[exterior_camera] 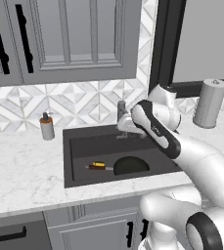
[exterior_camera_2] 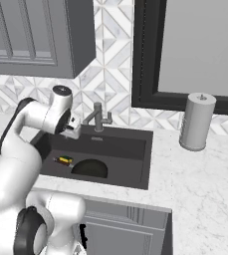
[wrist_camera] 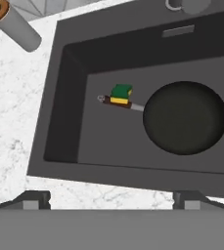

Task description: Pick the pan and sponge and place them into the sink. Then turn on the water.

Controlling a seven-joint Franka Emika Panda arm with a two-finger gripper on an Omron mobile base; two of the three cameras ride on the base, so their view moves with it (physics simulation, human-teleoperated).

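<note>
A simulated kitchen with a white marble bench (exterior_camera: 20,171) and a dark rectangular sink (exterior_camera: 77,146) set into it. The round black pan (wrist_camera: 184,117) lies flat on the sink floor, toward the right side of the basin in the hand view, its long reddish-brown handle pointing left. The small sponge (wrist_camera: 121,94), green on top with a yellow layer beneath, rests on that handle near its far end, so both lie inside the sink. In the left base view the pan (exterior_camera: 131,166) sits at the front of the basin with the sponge (exterior_camera: 99,165) just to its left; in the right base view the pan (exterior_camera_2: 89,169) and sponge (exterior_camera_2: 64,160) appear in the same arrangement. The white arm reaches over the sink, and its tool (wrist_camera: 111,200) hangs above the basin with its two dark tips spread wide apart, holding nothing. A grey metal faucet (exterior_camera_2: 97,117) stands at the sink's rear edge, close to the robot's hand. A small soap dispenser (exterior_camera: 47,126) stands on the bench left of the sink, and a grey cylindrical paper towel roll (exterior_camera_2: 197,121) stands on the bench to the right, below a dark-framed window (exterior_camera_2: 150,60). Grey cabinets (exterior_camera: 59,39) hang above a patterned tile wall.
</note>
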